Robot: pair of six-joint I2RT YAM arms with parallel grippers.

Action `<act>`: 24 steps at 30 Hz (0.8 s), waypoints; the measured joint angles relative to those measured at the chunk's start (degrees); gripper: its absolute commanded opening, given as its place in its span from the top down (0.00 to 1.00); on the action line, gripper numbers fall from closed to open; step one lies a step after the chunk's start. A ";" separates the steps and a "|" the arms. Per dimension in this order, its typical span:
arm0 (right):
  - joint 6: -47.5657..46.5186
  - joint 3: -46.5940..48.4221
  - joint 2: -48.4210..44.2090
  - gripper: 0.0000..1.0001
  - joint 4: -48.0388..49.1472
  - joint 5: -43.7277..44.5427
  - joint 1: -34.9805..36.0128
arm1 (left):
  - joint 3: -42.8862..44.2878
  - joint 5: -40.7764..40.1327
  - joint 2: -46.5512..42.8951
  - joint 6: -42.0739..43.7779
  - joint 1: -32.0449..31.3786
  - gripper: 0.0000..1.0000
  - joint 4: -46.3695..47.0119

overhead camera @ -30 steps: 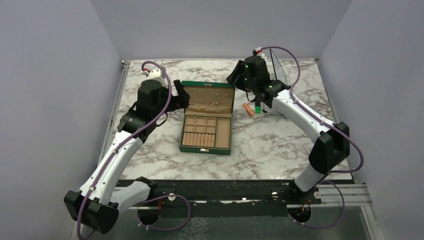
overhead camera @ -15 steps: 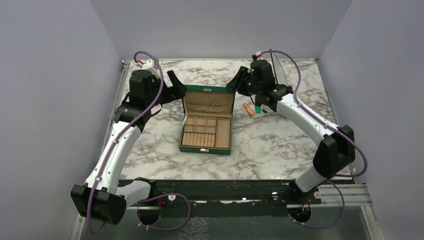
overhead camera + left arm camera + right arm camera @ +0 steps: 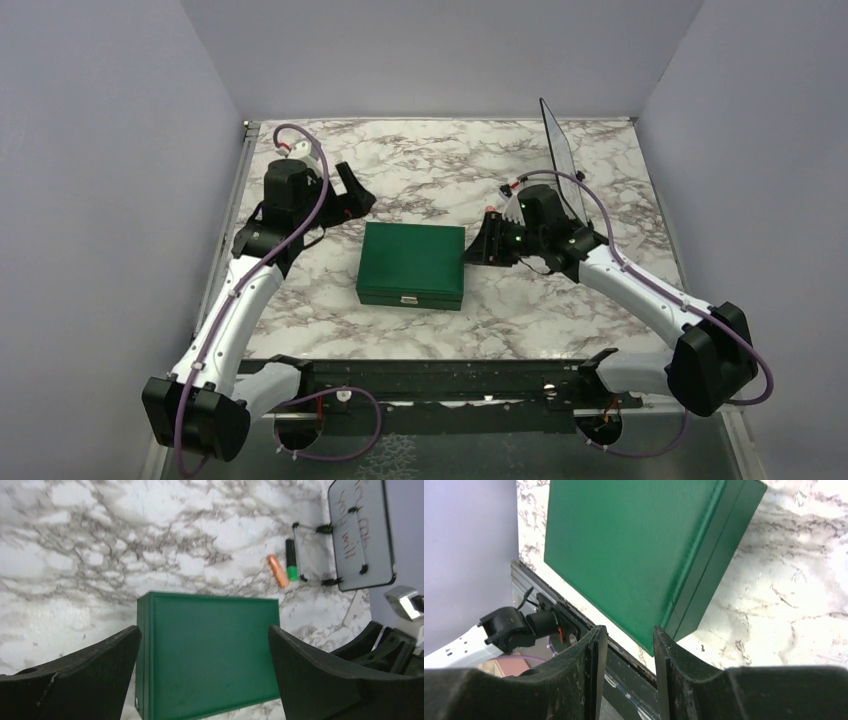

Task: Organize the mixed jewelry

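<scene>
Jewelry: not visible in any view. Box, green, lies at the centre of the table with its lid shut and its clasp toward the arms; contents hidden.

Right gripper hovers above the table, just beside the box's right side. Its fingers stand a narrow gap apart with nothing between them.

Left gripper hovers off the box's far-left corner, fingers spread wide, empty.

Orange cylinder and marker lie side by side on the table, right of the box, near a small whiteboard on a wire stand.
</scene>
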 measured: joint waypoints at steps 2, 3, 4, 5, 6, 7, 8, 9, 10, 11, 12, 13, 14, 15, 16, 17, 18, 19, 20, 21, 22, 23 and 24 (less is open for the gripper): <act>0.20 -1.51 -1.36 0.52 -0.74 -0.48 0.17 | -4.09 1.22 -1.64 -0.24 0.02 0.15 -0.09; 0.22 -1.68 -1.62 0.51 -1.14 -0.52 0.31 | -5.75 1.90 -2.19 -0.26 0.02 0.19 -0.17; 0.20 -1.68 -1.66 0.50 -1.40 -0.52 0.50 | -7.87 2.75 -2.84 -0.26 0.02 0.23 -0.33; 0.13 -1.68 -1.62 0.49 -1.57 -0.48 0.72 | -9.51 3.50 -3.26 -0.24 0.02 0.26 -0.68; 0.09 -1.68 -1.46 0.48 -1.81 -0.46 0.92 | -11.26 4.57 -3.54 -0.17 0.07 0.31 -1.14; 0.04 -1.68 -1.20 0.48 -1.99 -0.42 1.14 | -12.33 5.22 -3.61 -0.04 0.07 0.35 -1.92; -0.13 -1.68 -0.74 0.48 -2.08 -0.37 1.27 | -13.27 5.77 -3.52 0.11 0.09 0.38 -2.86; -0.28 -1.68 -0.24 0.48 -2.10 -0.26 1.77 | -14.01 6.16 -3.34 0.26 0.11 0.43 -3.85; -0.39 -1.66 0.57 0.48 -2.16 -0.09 2.12 | -14.45 6.36 -3.15 0.50 0.13 0.46 -4.63; -0.57 -1.66 1.49 0.48 -2.25 0.13 2.40 | -14.67 6.51 -2.82 0.72 0.13 0.49 -5.29; -0.79 -1.62 2.54 0.49 -2.38 0.39 2.69 | -14.71 6.64 -2.08 1.09 0.13 0.52 -6.03; -0.94 -1.57 3.58 0.49 -2.51 0.68 2.97 | -14.71 6.67 -1.11 1.38 0.13 0.54 -6.51; -1.16 -1.55 4.63 0.51 -2.56 0.92 3.30 | -14.71 6.67 -0.33 1.68 0.15 0.57 -6.84; -1.31 -1.55 5.53 0.52 -2.58 1.14 3.58 | -14.71 6.60 0.55 2.08 0.17 0.59 -7.19; -1.44 -1.49 6.34 0.55 -2.60 1.31 3.85 | -14.71 6.56 1.44 2.49 0.20 0.60 -7.43; -1.62 -1.33 7.06 0.57 -2.69 1.57 4.09 | -14.71 6.34 2.21 2.84 0.22 0.61 -7.63; -1.77 -1.09 7.80 0.58 -2.75 1.88 4.37 | -14.71 5.92 3.10 3.30 0.22 0.63 -7.89; -1.81 -0.70 8.50 0.61 -2.95 2.19 4.66 | -14.71 5.51 3.72 3.69 0.22 0.66 -8.09; -1.84 -0.22 9.14 0.62 -3.13 2.40 4.92 | -14.71 5.27 4.26 4.07 0.22 0.68 -8.24; -1.84 0.28 9.66 0.64 -3.28 2.64 5.22 | -14.71 5.11 4.83 4.37 0.22 0.70 -8.31; -1.86 0.76 10.05 0.66 -3.45 2.93 5.55 | -14.71 5.03 5.60 4.81 0.22 0.71 -8.33; -1.90 1.18 10.38 0.68 -3.91 3.43 5.90 | -14.71 4.98 6.16 5.18 0.22 0.71 -8.33; -1.90 1.49 10.71 0.70 -4.35 4.02 6.19 | -14.71 4.94 6.91 5.44 0.22 0.71 -8.37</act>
